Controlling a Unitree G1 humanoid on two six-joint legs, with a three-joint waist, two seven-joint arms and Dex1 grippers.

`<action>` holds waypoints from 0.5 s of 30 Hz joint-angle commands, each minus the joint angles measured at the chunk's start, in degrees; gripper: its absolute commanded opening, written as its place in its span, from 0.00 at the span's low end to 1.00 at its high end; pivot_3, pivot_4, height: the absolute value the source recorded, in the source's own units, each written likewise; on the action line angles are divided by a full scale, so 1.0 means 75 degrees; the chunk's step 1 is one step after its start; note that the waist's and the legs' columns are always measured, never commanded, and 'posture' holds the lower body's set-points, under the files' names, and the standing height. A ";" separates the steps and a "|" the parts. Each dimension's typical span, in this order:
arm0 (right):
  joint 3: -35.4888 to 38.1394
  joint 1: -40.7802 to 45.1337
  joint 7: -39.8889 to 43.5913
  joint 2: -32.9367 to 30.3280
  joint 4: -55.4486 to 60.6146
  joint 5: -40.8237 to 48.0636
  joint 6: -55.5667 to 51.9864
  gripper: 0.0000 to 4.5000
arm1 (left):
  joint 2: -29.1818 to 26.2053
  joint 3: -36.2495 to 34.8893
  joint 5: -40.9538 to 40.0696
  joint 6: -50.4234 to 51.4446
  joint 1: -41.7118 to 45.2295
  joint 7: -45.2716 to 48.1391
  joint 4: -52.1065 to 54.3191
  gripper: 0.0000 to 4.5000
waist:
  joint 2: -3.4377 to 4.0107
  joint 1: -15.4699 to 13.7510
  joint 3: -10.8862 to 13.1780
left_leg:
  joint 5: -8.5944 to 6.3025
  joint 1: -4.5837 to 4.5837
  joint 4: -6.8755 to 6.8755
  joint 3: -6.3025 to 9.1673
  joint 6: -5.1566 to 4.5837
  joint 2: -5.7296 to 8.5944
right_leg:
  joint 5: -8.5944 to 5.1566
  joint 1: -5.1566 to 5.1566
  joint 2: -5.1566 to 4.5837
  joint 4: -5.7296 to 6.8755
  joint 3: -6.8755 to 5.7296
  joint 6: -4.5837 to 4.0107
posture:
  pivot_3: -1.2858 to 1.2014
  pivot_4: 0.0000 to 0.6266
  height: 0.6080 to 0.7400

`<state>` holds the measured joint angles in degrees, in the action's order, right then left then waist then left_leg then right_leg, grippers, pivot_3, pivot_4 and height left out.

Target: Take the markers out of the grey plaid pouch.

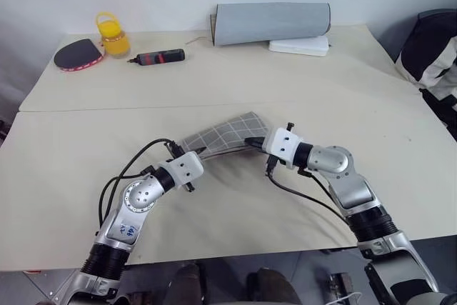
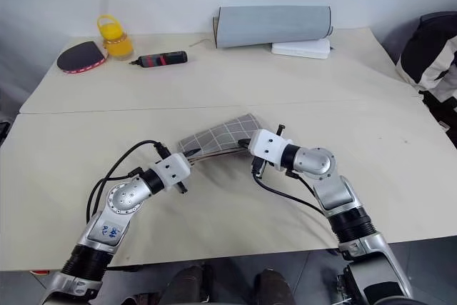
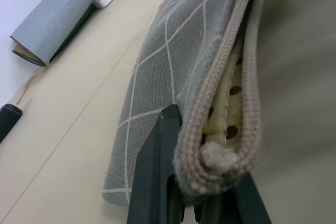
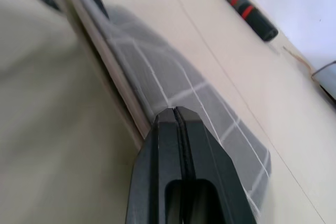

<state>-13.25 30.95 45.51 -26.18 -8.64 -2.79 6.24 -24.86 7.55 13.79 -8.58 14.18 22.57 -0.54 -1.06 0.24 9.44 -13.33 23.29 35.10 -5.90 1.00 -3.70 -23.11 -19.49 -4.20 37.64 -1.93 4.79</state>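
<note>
Left tool (image 3: 199, 203) pinching grey plaid pouch (image 3: 173, 77) end | right tool (image 4: 176, 111) pressed together | wrist: spotted lining

The flat grey plaid fabric pouch (image 1: 225, 135) hides its contents: through the slightly parted zip edge (image 3: 239, 85), only tan lining with dark dots shows. The black-and-white bag (image 1: 434, 55) is cut off at the picture's right edge.

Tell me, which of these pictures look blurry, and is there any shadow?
Left wrist view: the fingers and pouch end are fairly sharp, the pale area at the right is blurred. Right wrist view: the near table smears. Left eye view: sharp, even light, with a soft shadow under the pouch.
</note>
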 commanded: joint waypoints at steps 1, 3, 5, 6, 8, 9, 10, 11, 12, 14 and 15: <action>0.0343 -0.0053 0.0271 0.0185 0.0616 0.0875 -0.0030 0.00 | 0.0036 -0.0050 -0.0062 -0.0002 0.0009 -0.0053 0.0282 0.00 | 0.0000 -0.0001 0.0000 | 0.0000 -0.0001 0.0000 0.0000 0.0000 -0.0001 | 0.0000 0.0000 0.0001 0.0000 0.0000 0.0000 | 0.52 0.24 1.00; 0.0342 -0.0219 0.0636 0.0141 0.0961 0.1301 -0.0006 0.00 | 0.0037 -0.0053 -0.0058 0.0002 0.0016 -0.0065 0.0273 0.00 | 0.0000 -0.0001 0.0000 | 0.0000 0.0000 0.0000 0.0001 0.0000 -0.0002 | 0.0000 0.0000 0.0002 0.0002 0.0001 0.0000 | 0.52 0.24 1.00; 0.0220 -0.0345 0.0728 0.0009 0.0949 0.1159 0.0168 0.00 | 0.0039 -0.0042 -0.0055 -0.0001 0.0030 -0.0062 0.0266 0.00 | 0.0000 -0.0003 0.0000 | 0.0000 -0.0001 0.0000 0.0001 -0.0001 -0.0002 | 0.0000 0.0001 0.0001 0.0003 0.0001 0.0000 | 0.52 0.24 1.00; 0.0172 -0.0370 0.0695 -0.0037 0.0878 0.1023 0.0230 0.00 | 0.0039 -0.0036 -0.0053 -0.0006 0.0037 -0.0059 0.0263 0.00 | 0.0000 -0.0013 0.0000 | -0.0001 -0.0001 0.0002 0.0001 -0.0001 -0.0001 | 0.0000 0.0003 0.0000 0.0004 0.0001 0.0000 | 0.52 0.24 1.00; 0.0088 -0.0331 0.0543 -0.0104 0.0633 0.0678 0.0397 0.00 | 0.0034 -0.0019 -0.0052 -0.0029 0.0054 -0.0043 0.0270 0.00 | 0.0000 -0.0013 0.0000 | -0.0002 -0.0001 0.0006 0.0003 -0.0003 0.0001 | 0.0000 0.0002 -0.0002 0.0001 0.0000 0.0000 | 0.52 0.24 1.00; 0.0084 -0.0315 0.0486 -0.0098 0.0531 0.0612 0.0412 0.00 | 0.0034 -0.0014 -0.0053 -0.0031 0.0060 -0.0039 0.0275 0.00 | 0.0000 -0.0005 0.0000 | -0.0002 -0.0001 0.0005 0.0000 -0.0002 0.0000 | 0.0000 0.0002 -0.0002 0.0002 0.0002 0.0000 | 0.52 0.24 1.00; 0.0082 -0.0305 0.0452 -0.0093 0.0424 0.0546 0.0444 0.00 | 0.0041 -0.0012 -0.0058 -0.0022 0.0061 -0.0038 0.0282 0.00 | 0.0000 -0.0002 0.0000 | -0.0001 -0.0001 0.0005 -0.0001 -0.0002 0.0000 | 0.0000 0.0002 -0.0001 0.0001 0.0003 0.0000 | 0.52 0.24 1.00; 0.0049 -0.0308 0.0428 -0.0127 0.0298 0.0409 0.0588 0.00 | 0.0045 -0.0008 -0.0057 -0.0016 0.0059 -0.0038 0.0291 0.00 | 0.0000 -0.0001 0.0000 | -0.0001 -0.0002 0.0006 -0.0002 -0.0002 0.0000 | 0.0000 0.0000 0.0000 0.0002 0.0003 0.0000 | 0.52 0.24 1.00; 0.0035 -0.0325 0.0427 -0.0148 0.0210 0.0333 0.0681 0.00 | 0.0055 -0.0005 -0.0059 -0.0002 0.0054 -0.0041 0.0304 0.00 | 0.0000 0.0000 0.0000 | -0.0001 -0.0003 0.0006 -0.0001 -0.0001 -0.0001 | 0.0000 0.0000 0.0001 0.0001 0.0004 0.0000 | 0.52 0.24 1.00; 0.0105 -0.0332 0.0294 -0.0102 0.0069 0.0259 0.0756 0.00 | 0.0067 0.0014 -0.0052 0.0012 0.0034 -0.0044 0.0335 0.00 | 0.0000 -0.0003 0.0000 | -0.0001 -0.0004 0.0005 -0.0005 -0.0001 -0.0001 | 0.0000 -0.0001 0.0001 0.0001 0.0008 0.0000 | 0.52 0.24 1.00; 0.0165 -0.0310 0.0275 -0.0047 0.0060 0.0331 0.0710 0.00 | 0.0068 0.0030 -0.0042 0.0007 0.0015 -0.0042 0.0353 0.00 | 0.0000 -0.0003 0.0000 | -0.0001 -0.0004 0.0005 -0.0006 -0.0001 -0.0001 | 0.0000 -0.0001 0.0001 0.0002 0.0010 0.0000 | 0.52 0.24 1.00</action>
<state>-13.17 28.03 48.47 -26.72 -9.04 -0.79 10.30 -24.74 7.78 13.79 -8.23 14.21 22.49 -0.48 -1.07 0.22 9.44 -13.33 23.27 35.15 -5.96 0.99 -3.71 -23.11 -19.49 -4.20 37.65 -1.83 4.79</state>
